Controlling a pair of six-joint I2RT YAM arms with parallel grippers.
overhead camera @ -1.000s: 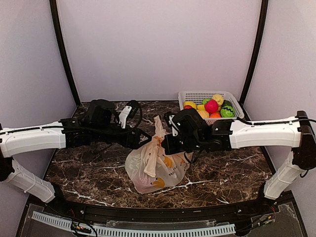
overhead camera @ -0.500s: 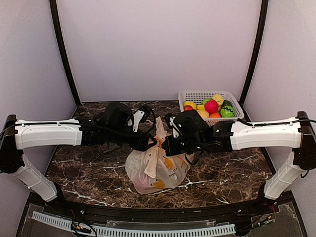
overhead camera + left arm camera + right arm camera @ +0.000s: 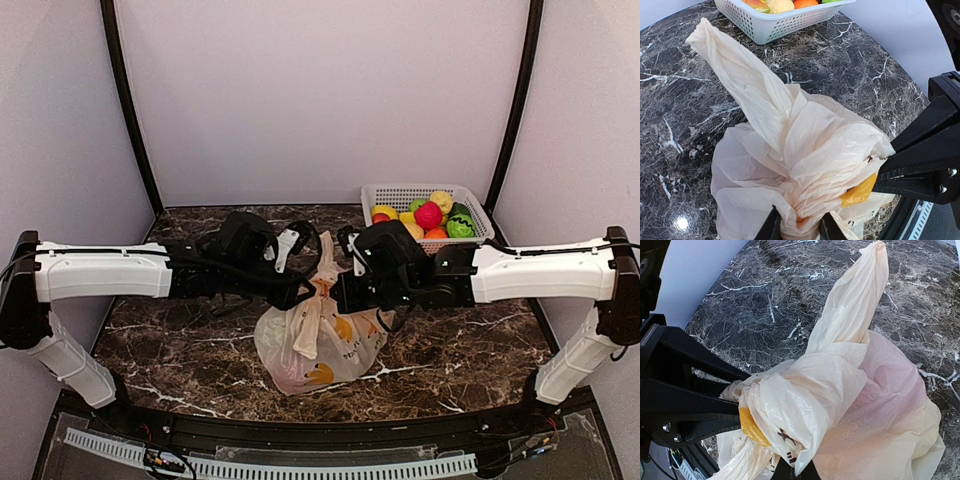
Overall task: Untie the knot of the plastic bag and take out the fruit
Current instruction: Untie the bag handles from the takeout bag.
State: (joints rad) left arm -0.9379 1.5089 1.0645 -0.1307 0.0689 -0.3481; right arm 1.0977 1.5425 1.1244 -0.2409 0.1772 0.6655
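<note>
The plastic bag (image 3: 318, 345) sits mid-table, its knot (image 3: 812, 187) pinched in the narrow jaws of the left gripper (image 3: 799, 229). The right gripper (image 3: 792, 471) is clamped tight on a fold of the bag just beside it. With both grips so close on thin film, pulling apart could tear the plastic or cinch the knot tighter, leaving the fruit sealed inside.
</note>
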